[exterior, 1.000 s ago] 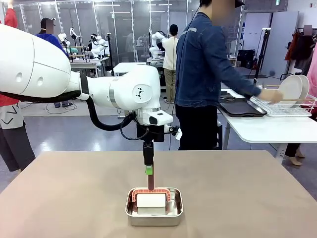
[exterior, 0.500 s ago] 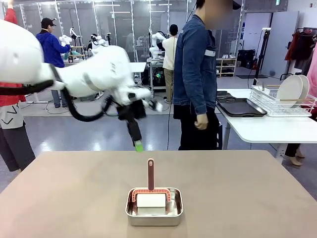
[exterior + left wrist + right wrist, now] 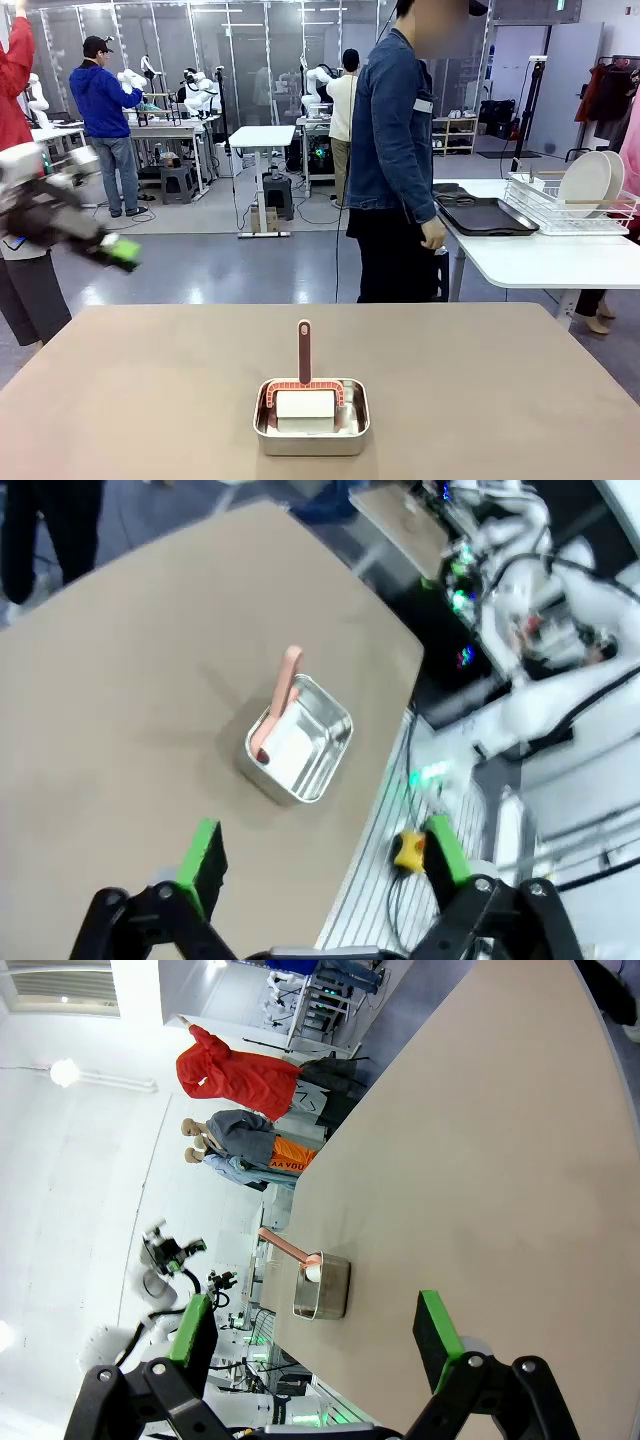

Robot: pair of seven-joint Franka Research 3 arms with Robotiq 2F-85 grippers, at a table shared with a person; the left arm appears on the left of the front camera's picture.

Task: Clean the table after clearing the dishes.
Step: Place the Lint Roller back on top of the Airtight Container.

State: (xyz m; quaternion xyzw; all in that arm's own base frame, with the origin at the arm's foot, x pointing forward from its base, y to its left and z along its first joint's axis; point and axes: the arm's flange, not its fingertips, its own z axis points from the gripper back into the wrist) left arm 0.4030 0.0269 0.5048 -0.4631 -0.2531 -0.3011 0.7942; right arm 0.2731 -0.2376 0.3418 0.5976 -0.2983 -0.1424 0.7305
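While both grippers, left (image 3: 320, 865) and right (image 3: 315, 1330), gape empty, the small steel pan (image 3: 311, 417) sits mid-table (image 3: 500, 400).

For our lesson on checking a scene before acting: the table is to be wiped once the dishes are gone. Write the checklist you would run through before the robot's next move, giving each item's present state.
1. White plates moved to the wire rack on the white side table: ok.
2. Tan-brown tabletop free of dishes: ok; it carries a small steel pan.
3. Wiping tool with reddish-brown handle standing upright in that pan: ok.
4. Left pincer open and holding nothing: ok.
5. Right pincer open and holding nothing: ok.
6. Person in denim jacket with hands off the tabletop: ok.
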